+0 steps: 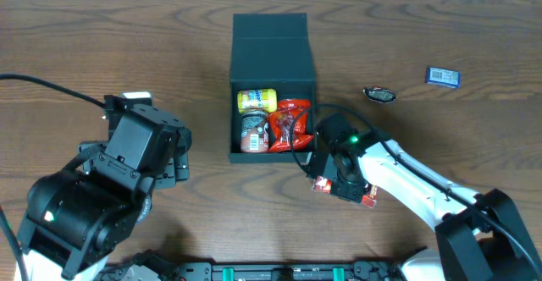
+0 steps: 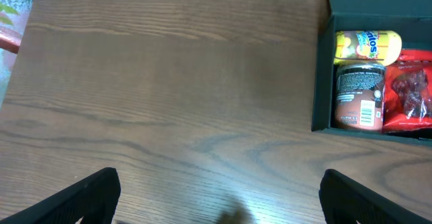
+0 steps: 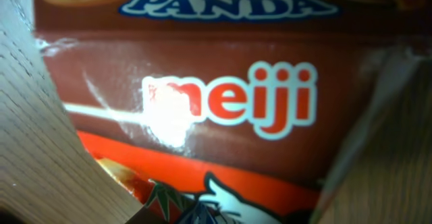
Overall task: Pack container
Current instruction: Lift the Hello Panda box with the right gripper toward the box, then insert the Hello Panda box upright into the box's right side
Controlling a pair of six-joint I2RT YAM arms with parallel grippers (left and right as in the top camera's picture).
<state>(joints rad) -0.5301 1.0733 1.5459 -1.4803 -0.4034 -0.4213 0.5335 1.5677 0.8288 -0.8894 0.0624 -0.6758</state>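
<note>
One green box at twelve o'clock, and in it one yellow packet, one brown jar and one red bag; one red carton at five o'clock; one dark oval and one blue card at two o'clock

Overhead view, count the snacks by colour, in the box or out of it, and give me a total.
Yellow: 1, the pack in the container.
Brown: 1, the jar beside it.
Red: 2, the bag in the container and the carton outside it.
Total: 4.

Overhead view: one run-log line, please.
container: open, partly packed | right gripper: shut on red snack carton, beside container | left gripper: open, over table
</note>
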